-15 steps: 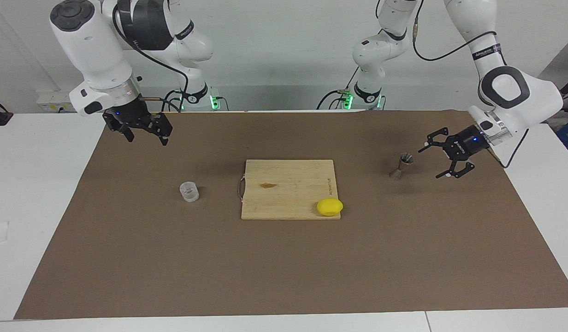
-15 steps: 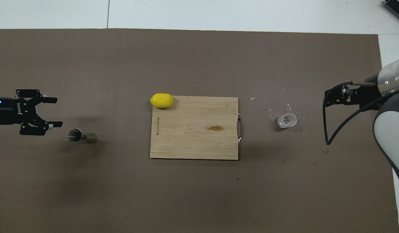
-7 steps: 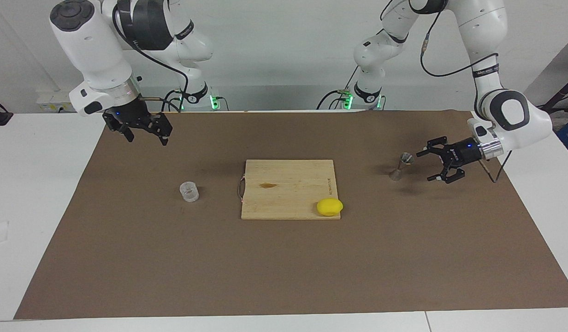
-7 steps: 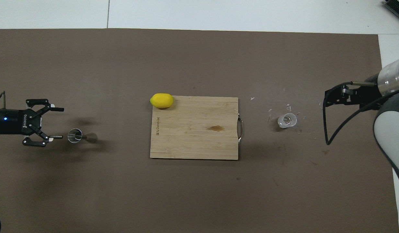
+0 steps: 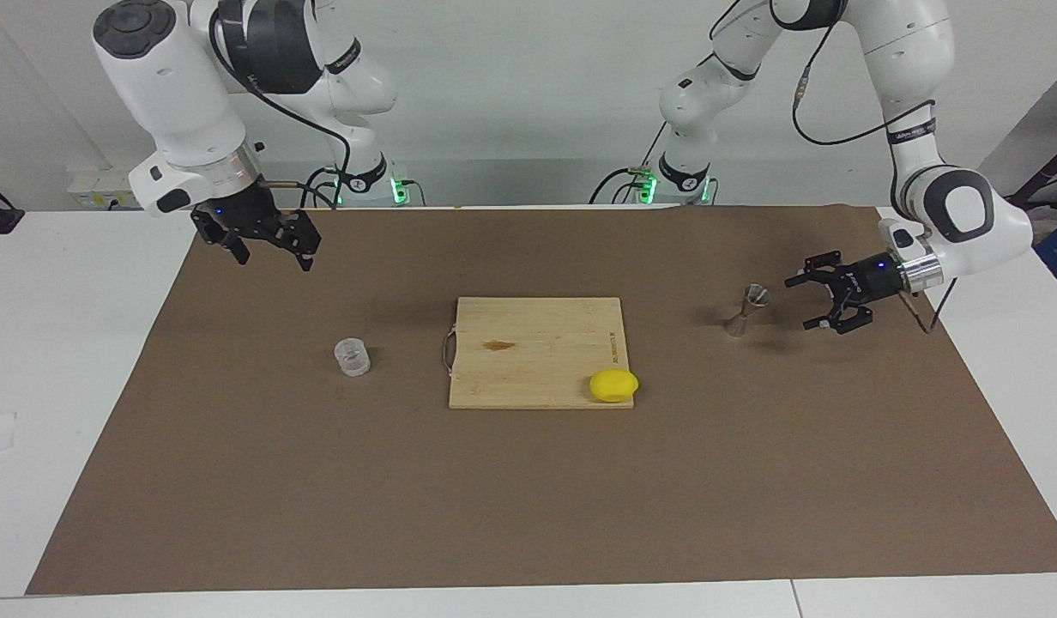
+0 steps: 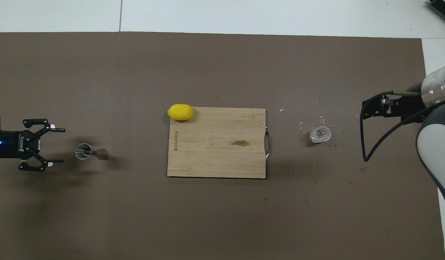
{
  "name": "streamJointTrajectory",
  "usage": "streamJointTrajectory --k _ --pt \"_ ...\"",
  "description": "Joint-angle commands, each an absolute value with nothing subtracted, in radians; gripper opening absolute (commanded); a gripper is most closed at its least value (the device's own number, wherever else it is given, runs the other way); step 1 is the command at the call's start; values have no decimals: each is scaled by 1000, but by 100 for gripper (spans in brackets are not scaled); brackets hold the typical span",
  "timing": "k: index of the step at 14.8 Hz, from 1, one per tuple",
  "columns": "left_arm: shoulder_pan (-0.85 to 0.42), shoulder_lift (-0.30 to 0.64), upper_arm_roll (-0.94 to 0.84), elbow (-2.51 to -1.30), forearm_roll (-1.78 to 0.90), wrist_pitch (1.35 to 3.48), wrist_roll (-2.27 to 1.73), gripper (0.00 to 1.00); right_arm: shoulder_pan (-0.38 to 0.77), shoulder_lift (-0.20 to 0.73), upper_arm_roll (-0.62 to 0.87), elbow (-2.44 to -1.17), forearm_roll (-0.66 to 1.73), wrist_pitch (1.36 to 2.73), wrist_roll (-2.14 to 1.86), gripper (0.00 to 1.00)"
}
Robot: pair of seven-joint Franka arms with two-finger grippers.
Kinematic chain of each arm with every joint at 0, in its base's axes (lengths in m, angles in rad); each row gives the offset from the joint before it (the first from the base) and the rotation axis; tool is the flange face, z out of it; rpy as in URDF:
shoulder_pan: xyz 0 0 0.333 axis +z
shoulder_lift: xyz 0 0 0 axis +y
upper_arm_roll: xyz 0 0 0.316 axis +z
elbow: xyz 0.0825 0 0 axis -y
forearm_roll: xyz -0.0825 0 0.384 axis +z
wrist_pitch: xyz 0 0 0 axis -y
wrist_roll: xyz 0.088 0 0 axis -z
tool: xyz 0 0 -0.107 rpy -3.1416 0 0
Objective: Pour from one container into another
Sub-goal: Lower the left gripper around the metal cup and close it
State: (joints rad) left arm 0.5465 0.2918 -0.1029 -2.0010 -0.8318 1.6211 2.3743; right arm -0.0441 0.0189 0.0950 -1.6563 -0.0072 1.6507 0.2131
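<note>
Up over the mat's edge at its own end of the table, the right gripper (image 5: 266, 247) hangs in the air with its fingers spread and nothing between them; that arm waits. Below it, farther from the robots, the clear cup (image 5: 352, 357) stands upright on the brown mat (image 5: 528, 498), between the mat's edge and the wooden cutting board (image 5: 528, 343) at the table's middle. A lemon (image 5: 613, 384) rests at the board's corner farthest from the robots, toward the left arm's end. Next along, the metal jigger (image 5: 747, 310) stands upright on the mat, well apart from the board. Just beside it, low over the mat, the left gripper (image 5: 808, 302) lies turned sideways and points at the jigger, its fingers wide apart and empty, not touching the metal
</note>
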Motion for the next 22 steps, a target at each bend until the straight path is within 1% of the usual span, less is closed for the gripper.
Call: streamJointTrajectory --k 1,4,7,11,22 --pt "548 293 -112 -2083 -834 1617 2425 100 -51 -5 100 -1681 -12 1658 227 100" --pt "541 284 -114 -2149 -883 1626 2445 100 -51 -5 100 -1681 -12 1658 227 100" --pt "541 282 -115 -2184 -932 1618 2445 100 -51 -5 100 -1681 -12 1658 227 100" --pt "542 281 -115 -2183 -998 1566 2444 100 -51 -5 100 -1681 -12 1658 227 100" --pt "545 279 -115 -2171 -1077 1522 2437 100 -51 -5 100 -1681 -12 1657 227 100"
